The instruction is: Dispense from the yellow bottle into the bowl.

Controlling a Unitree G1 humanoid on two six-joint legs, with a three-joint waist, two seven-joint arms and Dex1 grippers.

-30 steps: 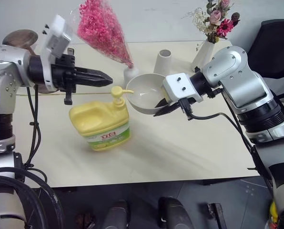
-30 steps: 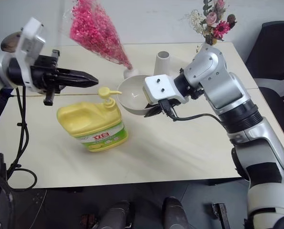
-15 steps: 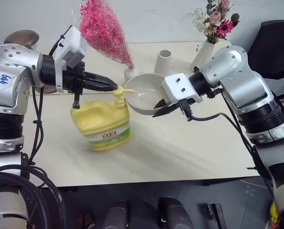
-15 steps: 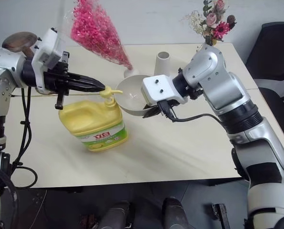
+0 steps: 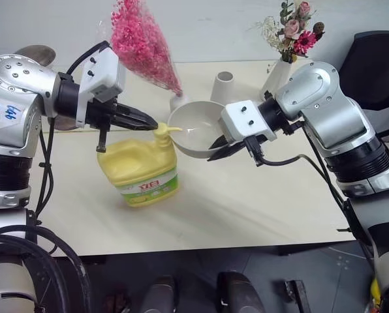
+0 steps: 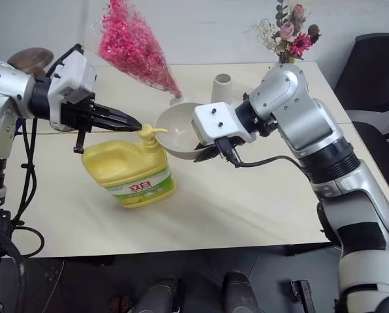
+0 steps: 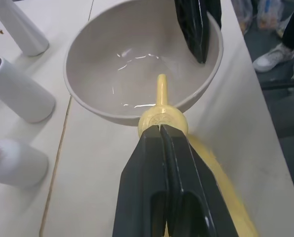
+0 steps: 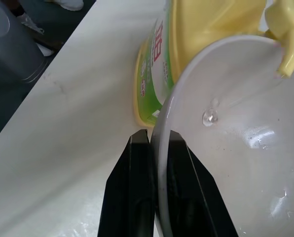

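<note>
Jaws on both arms are clenched: the right gripper (image 8: 152,148) pinches the near rim of the round pale grey-beige bowl, one finger inside the wall and one outside, while the left gripper (image 7: 162,131) has its two black fingers pressed together with nothing between them, their tips pressing down the yellow pump head (image 7: 163,118).

From largest to smallest, the pale wooden desk (image 5: 247,202) carries everything. On it stands the large squat yellow plastic bottle (image 5: 139,169) with its built-in handle and white-and-green label, upright, towards the robot's left. The bowl (image 5: 196,127) is held just beside it and lifted off the desk, tipped slightly towards the bottle, so that the pump's thin yellow nozzle (image 7: 161,89) reaches over the rim and ends above the bowl's hollow. Behind them, well apart, stand a short white cylindrical cup (image 5: 224,85) and a bunch of pink dried flowers (image 5: 139,42).

By my reading, the setting-up is finished: bowl under the nozzle, closed fingers on the pump. Inside the bowl I can see one small clear bead (image 8: 209,117) on the wall below the nozzle and a few shiny patches lower down, but I cannot tell whether that is dispensed liquid or only glare. What seems left is letting the pump back up, perhaps pressing again, then putting the bowl down.
</note>
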